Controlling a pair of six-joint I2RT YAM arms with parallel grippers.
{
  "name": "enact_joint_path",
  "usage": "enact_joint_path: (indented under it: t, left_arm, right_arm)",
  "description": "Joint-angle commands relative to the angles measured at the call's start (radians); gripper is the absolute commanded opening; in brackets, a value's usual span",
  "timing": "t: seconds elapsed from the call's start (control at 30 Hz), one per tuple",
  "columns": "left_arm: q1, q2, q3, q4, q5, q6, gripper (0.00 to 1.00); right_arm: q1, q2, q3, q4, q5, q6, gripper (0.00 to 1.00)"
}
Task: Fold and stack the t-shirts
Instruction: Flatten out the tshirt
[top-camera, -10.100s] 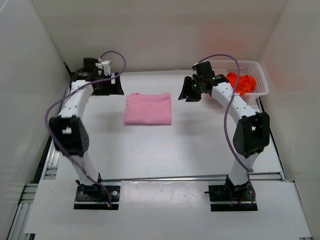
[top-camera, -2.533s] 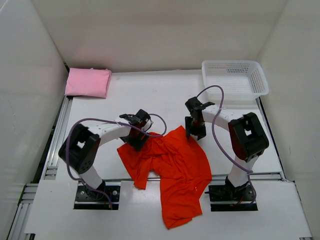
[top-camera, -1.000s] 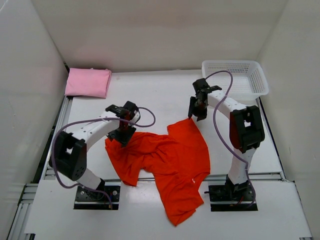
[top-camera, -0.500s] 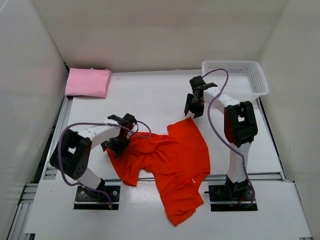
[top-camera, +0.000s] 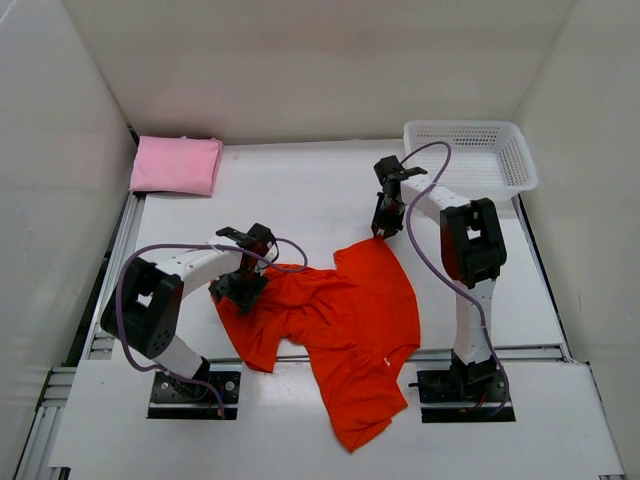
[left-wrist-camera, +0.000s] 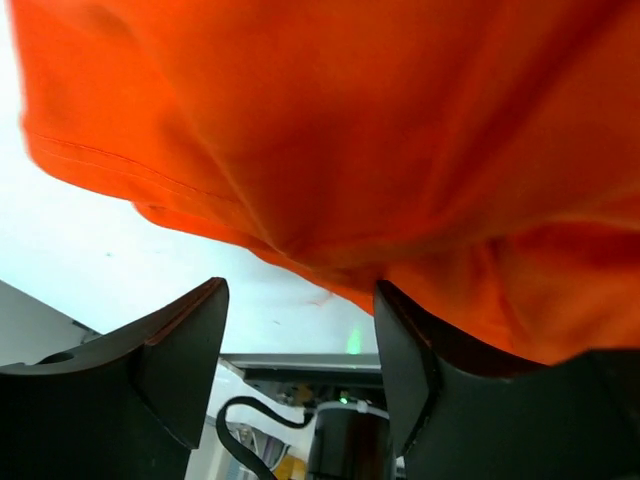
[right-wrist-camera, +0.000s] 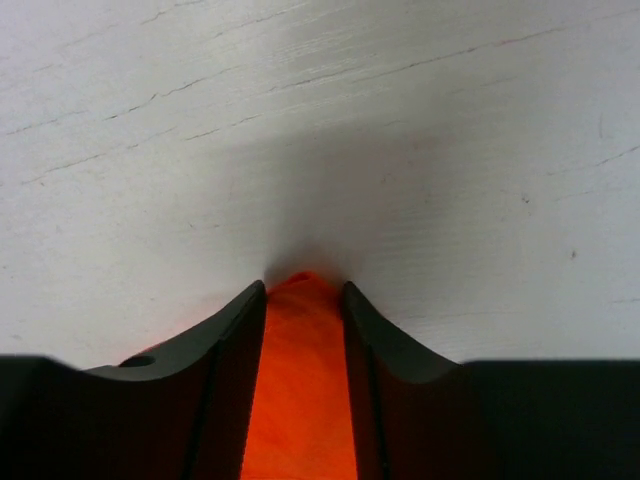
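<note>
Top external shows the pink t-shirt (top-camera: 177, 165) folded, while my right gripper (top-camera: 382, 231) pinches a corner of the orange-red t-shirt (top-camera: 345, 315), not yet folded or stacked, my left gripper (top-camera: 236, 290) spread.

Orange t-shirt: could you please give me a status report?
Right hand pinching far corner of orange t-shirt. Left hand open at its left edge. Shirt crumpled, unfolded. Nothing in the way.

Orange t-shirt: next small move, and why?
Probably close the left gripper on the near edge of the orange t-shirt. The shirt lies rumpled, not spread. The right gripper pinches its far corner, while the left jaws stand wide with cloth draped at them. Two grips seem needed to pull it flat.
</note>
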Motion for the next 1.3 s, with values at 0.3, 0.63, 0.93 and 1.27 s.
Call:
enact_joint_path:
  t: [0.3, 0.63, 0.93, 1.27]
  left_arm:
    - [-0.003, 0.055, 0.022, 0.051, -0.011, -0.001, 0.53]
    - [0.015, 0.051, 0.06, 0.053, -0.096, -0.001, 0.11]
    - [0.178, -0.044, 0.687, 0.101, -0.339, -0.001, 0.11]
    - [0.169, -0.092, 1.002, 0.12, -0.488, -0.001, 0.11]
  right_arm:
    - [0.014, 0.003, -0.006, -0.004, 0.0, -0.02, 0.01]
    - [0.014, -0.111, 0.015, -0.004, 0.009, -0.059, 0.01]
    - [-0.054, -0.302, 0.481, -0.042, 0.047, -0.149, 0.01]
    - [-0.142, -0.654, 0.474, 0.116, 0.144, -0.206, 0.01]
